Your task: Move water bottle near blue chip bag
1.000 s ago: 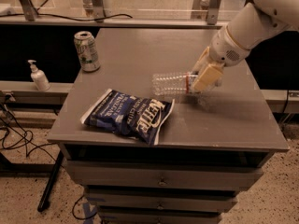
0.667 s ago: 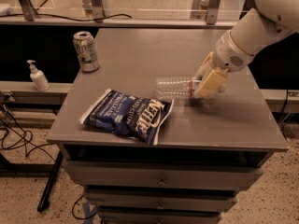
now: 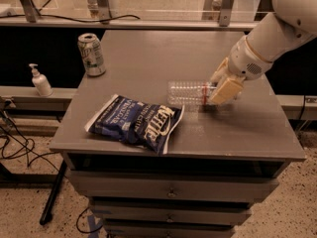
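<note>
The water bottle [image 3: 187, 92] is clear and ribbed and lies on its side on the grey table [image 3: 148, 53], its base pointing left and its red label band at the right end. My gripper [image 3: 221, 86] is at the bottle's right end, opening around the label and cap, which are partly hidden. The blue chip bag [image 3: 136, 122] lies flat at the front left of the table, its right corner almost touching the bottle's base.
A silver-green drink can [image 3: 91, 54] stands at the table's back left corner. A white pump bottle [image 3: 40, 81] stands on a lower ledge to the left. Drawers run below the tabletop. Cables lie on the floor at left.
My gripper and the bottle shifted slightly right and down toward the tabletop, then kept shifting slightly right. The chip bag and can have not moved.
</note>
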You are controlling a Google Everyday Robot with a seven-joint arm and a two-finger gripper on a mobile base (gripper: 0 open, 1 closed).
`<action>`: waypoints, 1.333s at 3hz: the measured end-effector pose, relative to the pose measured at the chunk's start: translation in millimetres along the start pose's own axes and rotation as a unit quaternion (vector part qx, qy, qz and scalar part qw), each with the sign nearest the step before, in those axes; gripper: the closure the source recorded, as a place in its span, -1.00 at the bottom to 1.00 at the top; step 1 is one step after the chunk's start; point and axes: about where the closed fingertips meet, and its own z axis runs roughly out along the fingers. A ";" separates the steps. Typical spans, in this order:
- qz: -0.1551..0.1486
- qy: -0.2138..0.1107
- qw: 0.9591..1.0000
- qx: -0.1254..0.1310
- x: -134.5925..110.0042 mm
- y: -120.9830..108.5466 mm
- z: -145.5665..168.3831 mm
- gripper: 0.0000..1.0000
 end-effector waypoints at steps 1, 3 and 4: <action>0.002 0.001 1.000 -0.002 2.4 2.0 0.7 -0.77; 0.008 0.001 1.000 -0.002 6.3 3.7 0.3 -1.00; 0.026 -0.006 1.000 0.014 17.1 -3.4 -13.3 -1.00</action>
